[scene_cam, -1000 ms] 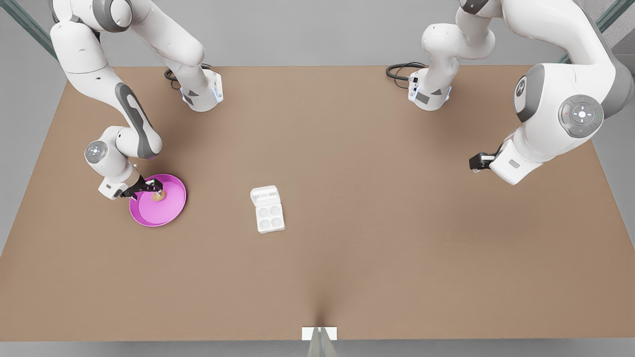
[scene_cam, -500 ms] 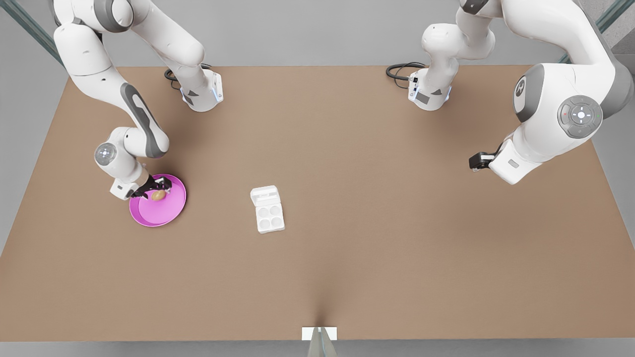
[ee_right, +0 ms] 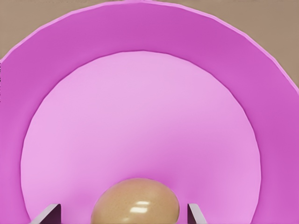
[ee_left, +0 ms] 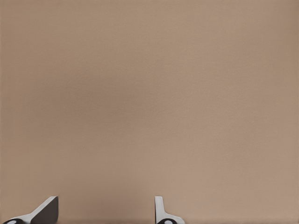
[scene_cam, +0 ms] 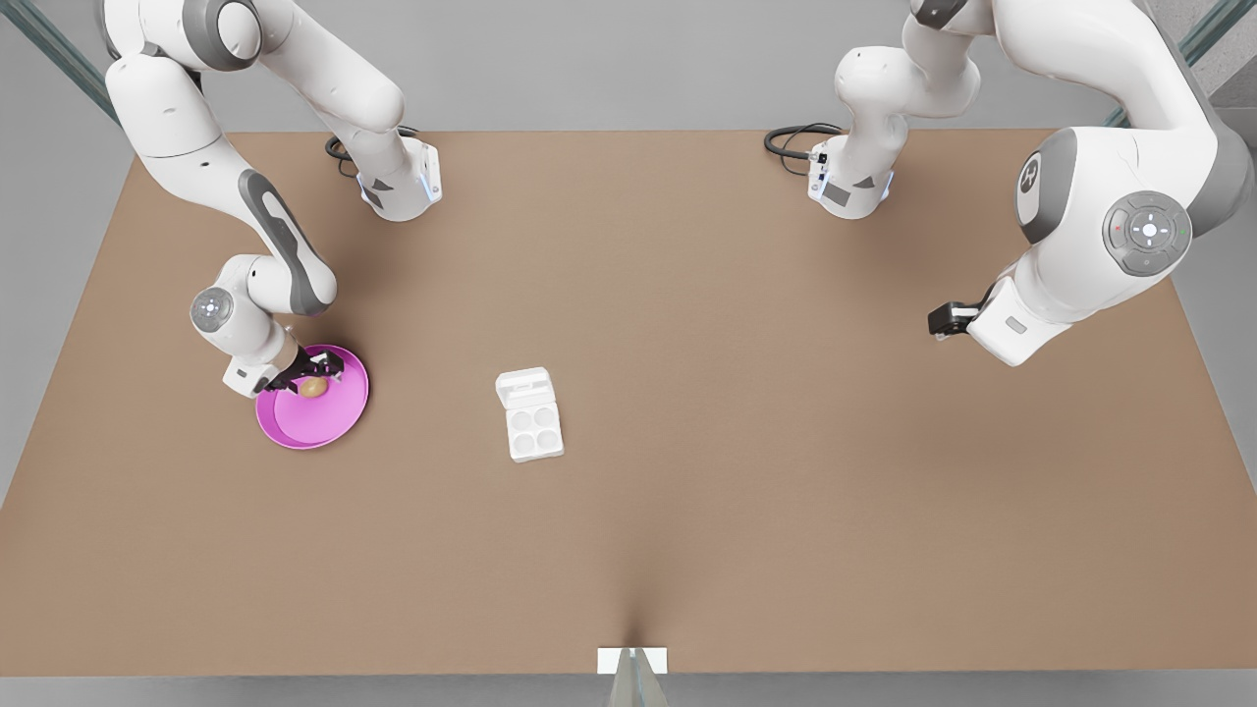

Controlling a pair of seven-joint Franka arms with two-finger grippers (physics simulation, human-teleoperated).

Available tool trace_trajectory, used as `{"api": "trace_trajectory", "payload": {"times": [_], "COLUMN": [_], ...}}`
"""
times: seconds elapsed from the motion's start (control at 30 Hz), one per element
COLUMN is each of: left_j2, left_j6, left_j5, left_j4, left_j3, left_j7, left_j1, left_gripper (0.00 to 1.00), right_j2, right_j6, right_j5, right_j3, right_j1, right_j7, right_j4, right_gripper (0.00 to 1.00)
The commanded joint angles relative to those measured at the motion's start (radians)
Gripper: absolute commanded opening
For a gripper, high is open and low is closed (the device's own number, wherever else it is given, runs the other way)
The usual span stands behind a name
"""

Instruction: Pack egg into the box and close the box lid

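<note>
The tan egg (scene_cam: 313, 388) (ee_right: 135, 200) lies on the pink plate (scene_cam: 324, 424) (ee_right: 140, 74) at the front view's left. My right gripper (scene_cam: 310, 373) (ee_right: 121, 213) is low over it and open, one finger on each side of the egg with a gap to it. The white box (scene_cam: 536, 432) sits mid-table with its four cups bare. The box lid (scene_cam: 522, 387) lies folded open on the far side. My left gripper (scene_cam: 943, 319) (ee_left: 103, 211) waits open above bare table at the front view's right, holding nothing.
The brown table (scene_cam: 746, 442) stretches between plate, box and the left arm. Both arm bases (scene_cam: 398, 187) and their cables stand at the back edge. A small white bracket (scene_cam: 631, 660) sits at the front edge.
The right arm's wrist has shifted a little toward the front and the front view's right while the gripper stays over the egg. The egg, the box and the left arm have not moved.
</note>
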Motion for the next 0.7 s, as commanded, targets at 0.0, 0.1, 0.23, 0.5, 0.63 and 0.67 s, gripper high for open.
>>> {"api": "trace_trajectory", "payload": {"times": [0.0, 0.1, 0.23, 0.5, 0.63, 0.67], "left_j2": [-0.001, -0.001, -0.001, -0.001, -0.001, -0.001], "left_j6": [-0.001, -0.001, -0.001, -0.001, -0.001, -0.001], "left_j5": [0.001, 0.001, 0.001, 0.001, 0.001, 0.001], "left_j4": [0.000, 0.000, 0.000, 0.000, 0.000, 0.000], "left_j3": [0.000, 0.000, 0.000, 0.000, 0.000, 0.000], "left_j7": [0.000, 0.000, 0.000, 0.000, 0.000, 0.000], "left_j1": [0.000, 0.002, 0.000, 0.000, 0.002, 0.000], "left_gripper": [1.00, 1.00, 1.00, 1.00, 1.00, 1.00], "right_j2": [0.000, 0.000, -0.001, -0.009, -0.014, -0.014], "right_j6": [-0.001, -0.001, -0.001, -0.003, -0.056, -0.058], "right_j5": [0.005, 0.006, 0.006, 0.005, 0.006, 0.006], "right_j3": [0.001, 0.001, 0.001, 0.005, 0.079, 0.127], "right_j1": [0.001, 0.002, 0.001, 0.018, 0.008, 0.005], "right_j7": [-0.003, 0.009, 0.012, 0.035, 0.056, 0.056], "right_j4": [0.000, 0.000, 0.002, 0.008, 0.068, 0.119], "right_gripper": [1.00, 0.76, 0.59, 0.50, 0.50, 0.51]}}
